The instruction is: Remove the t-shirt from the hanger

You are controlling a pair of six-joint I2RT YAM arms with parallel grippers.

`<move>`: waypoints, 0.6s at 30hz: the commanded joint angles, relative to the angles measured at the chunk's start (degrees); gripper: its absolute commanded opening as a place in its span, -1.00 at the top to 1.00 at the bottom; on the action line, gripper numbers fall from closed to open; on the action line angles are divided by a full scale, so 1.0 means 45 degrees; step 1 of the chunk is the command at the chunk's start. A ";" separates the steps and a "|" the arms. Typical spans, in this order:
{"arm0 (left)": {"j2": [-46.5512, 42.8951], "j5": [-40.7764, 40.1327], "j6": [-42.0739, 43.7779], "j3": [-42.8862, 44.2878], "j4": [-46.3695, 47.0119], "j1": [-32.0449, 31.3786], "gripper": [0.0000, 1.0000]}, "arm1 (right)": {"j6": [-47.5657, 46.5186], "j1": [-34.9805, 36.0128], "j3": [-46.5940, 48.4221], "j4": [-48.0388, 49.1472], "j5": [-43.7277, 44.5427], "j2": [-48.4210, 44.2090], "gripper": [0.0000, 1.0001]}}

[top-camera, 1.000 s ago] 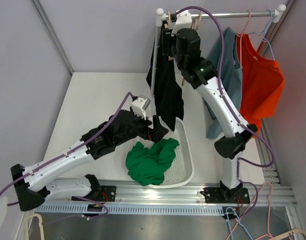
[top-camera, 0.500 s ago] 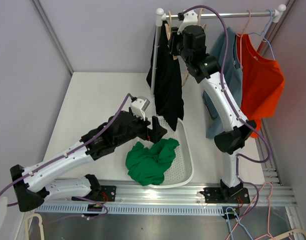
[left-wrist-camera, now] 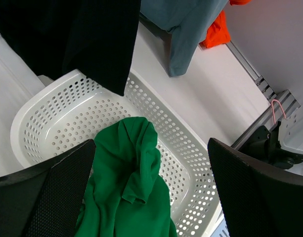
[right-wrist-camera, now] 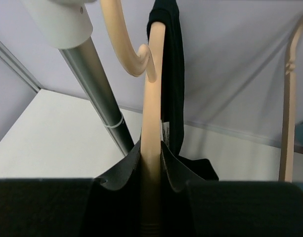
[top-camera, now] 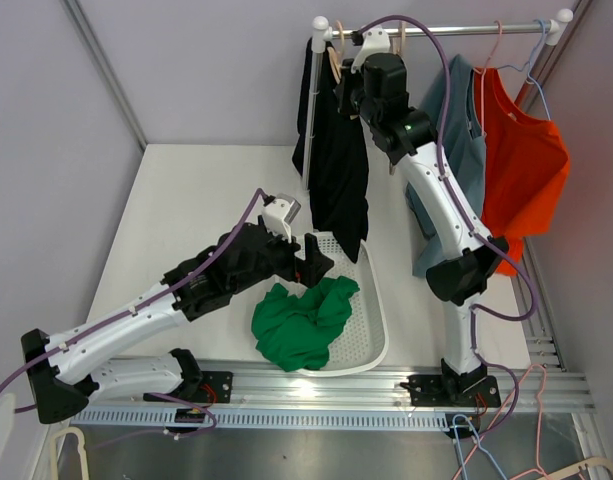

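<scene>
Now the hanger [right-wrist-camera: 150,98], clamped tight in the right claw [right-wrist-camera: 151,158], is still on the rail [top-camera: 466,29], with the black t-shirt [top-camera: 336,170] hanging below.

Lower part of the hanger [right-wrist-camera: 152,98] is hidden between right fingers [right-wrist-camera: 42,207]; black t-shirt [left-wrist-camera: 82,34] and left fingers [left-wrist-camera: 47,197] are cut off by frame edges.

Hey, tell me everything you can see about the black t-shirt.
The black t-shirt is plain, soft-looking dark fabric. It hangs limp and long from a pale wooden hanger at the left end of the rail, draped over the hanger's arm, with a small white label showing near the top. The right gripper is shut on the hanger just below it. The hem dangles over the far end of the white basket; whether they touch is unclear.
</scene>
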 commanded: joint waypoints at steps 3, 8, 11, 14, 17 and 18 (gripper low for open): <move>-0.0075 -0.0100 0.0456 0.0075 0.0278 -0.0059 -0.99 | -0.0518 0.0042 0.2345 0.0615 0.0458 -0.0258 1.00; 0.0102 0.0037 0.0418 0.0192 0.0356 -0.0059 -0.99 | -0.0596 0.0197 0.1333 0.0693 0.1508 -0.1603 1.00; 0.0044 -0.0060 0.0475 0.0192 0.0395 -0.0059 -0.99 | -0.0403 0.0392 0.0922 -0.0105 0.2564 -0.1957 1.00; -0.0326 0.0230 0.0903 -0.0080 0.1076 -0.0078 -0.99 | 0.0531 0.0782 0.0397 -0.1704 0.4745 -0.2774 1.00; -0.0484 0.0136 0.1663 -0.0023 0.1410 -0.0272 -0.99 | 0.1568 0.1271 -0.1722 -0.1905 0.5768 -0.3926 1.00; -0.0523 -0.0020 0.1977 -0.0100 0.1547 -0.0660 -0.99 | 0.2364 0.1601 -0.2354 -0.1847 0.5945 -0.4375 1.00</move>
